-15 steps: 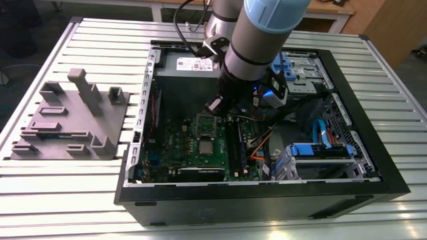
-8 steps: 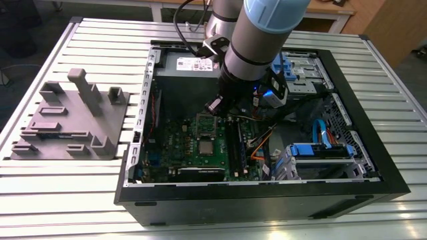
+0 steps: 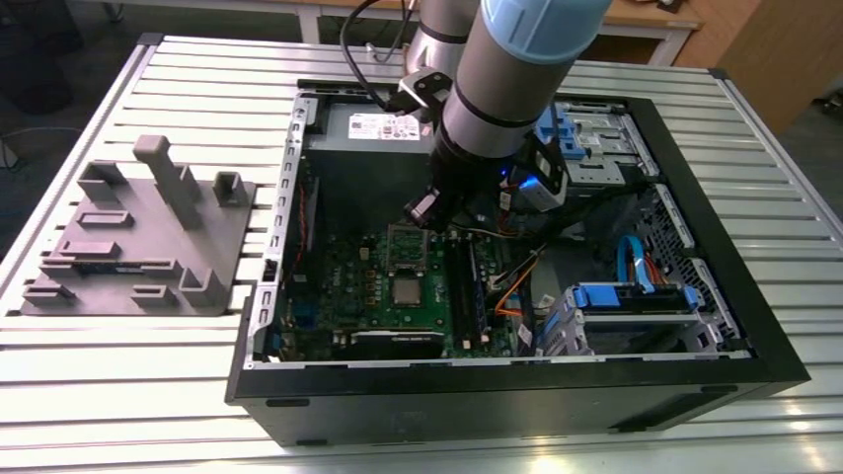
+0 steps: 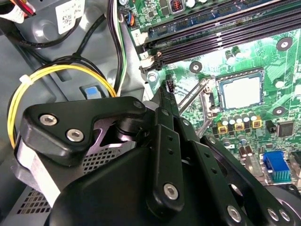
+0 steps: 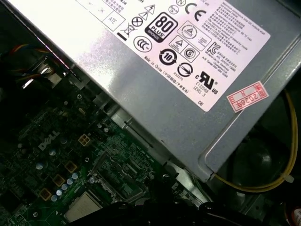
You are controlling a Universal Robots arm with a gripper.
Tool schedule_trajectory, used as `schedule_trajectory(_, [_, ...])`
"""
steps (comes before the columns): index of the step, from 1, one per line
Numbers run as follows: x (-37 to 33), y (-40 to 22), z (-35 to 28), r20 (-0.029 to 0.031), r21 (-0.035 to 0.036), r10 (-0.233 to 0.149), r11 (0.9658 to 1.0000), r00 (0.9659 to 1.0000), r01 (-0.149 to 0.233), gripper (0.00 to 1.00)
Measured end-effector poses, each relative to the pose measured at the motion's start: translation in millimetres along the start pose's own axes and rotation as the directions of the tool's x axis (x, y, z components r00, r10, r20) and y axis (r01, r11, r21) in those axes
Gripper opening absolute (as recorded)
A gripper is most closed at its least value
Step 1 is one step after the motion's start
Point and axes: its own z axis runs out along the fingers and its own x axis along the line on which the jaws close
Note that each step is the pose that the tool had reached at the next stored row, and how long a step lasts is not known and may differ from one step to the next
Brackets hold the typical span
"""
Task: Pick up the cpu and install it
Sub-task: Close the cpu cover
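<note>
The cpu lies flat in its socket on the green motherboard inside the open computer case. Both wrist views show its silvery top, at cpu and cpu. The socket's metal frame is swung open beside the cpu, and its lever stands raised. My gripper hangs above the board, just behind the socket and apart from the cpu. In the second wrist view the gripper narrows to a single tip, shut on nothing.
The grey power supply box sits close behind the gripper. Yellow cables and memory slots lie alongside. Blue drive caddies fill the case's side at the exterior view's right. A grey fixture block stands on the slatted table.
</note>
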Motion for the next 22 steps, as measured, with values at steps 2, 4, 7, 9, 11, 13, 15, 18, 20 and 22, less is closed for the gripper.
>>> schedule_trajectory(2, [0.2, 0.4, -1.2, -0.0016, -0.0002, -0.009, 1.0, 1.0, 0.009, 0.1])
schedule_trajectory(4, [0.3, 0.8, -2.2, -0.0032, -0.0005, -0.018, 0.9998, 0.9998, 0.018, 0.1])
schedule_trajectory(7, [0.3, 1.3, -4.0, -0.0059, -0.0008, -0.032, 0.9995, 0.9995, 0.032, 0.1])
schedule_trajectory(9, [0.4, 1.6, -5.0, -0.0074, -0.0011, -0.041, 0.9992, 0.9991, 0.041, 0.1])
schedule_trajectory(11, [0.4, 1.9, -5.8, -0.0088, -0.0014, -0.048, 0.9988, 0.9988, 0.048, 0.1])
schedule_trajectory(13, [0.5, 2.3, -6.5, -0.0102, -0.0015, -0.056, 0.9984, 0.9984, 0.056, 0.1])
schedule_trajectory(15, [0.6, 2.7, -7.0, -0.0118, -0.002, -0.066, 0.9978, 0.9978, 0.066, 0.1])
schedule_trajectory(18, [0.8, 3.1, -7.8, -0.0144, -0.0024, -0.079, 0.9969, 0.9968, 0.079, 0.1])
schedule_trajectory(20, [0.8, 3.3, -8.3, -0.0163, -0.0027, -0.089, 0.996, 0.9959, 0.089, 0.1])
schedule_trajectory(22, [0.8, 3.5, -8.9, -0.0181, -0.0032, -0.1, 0.995, 0.9948, 0.1, 0.1])
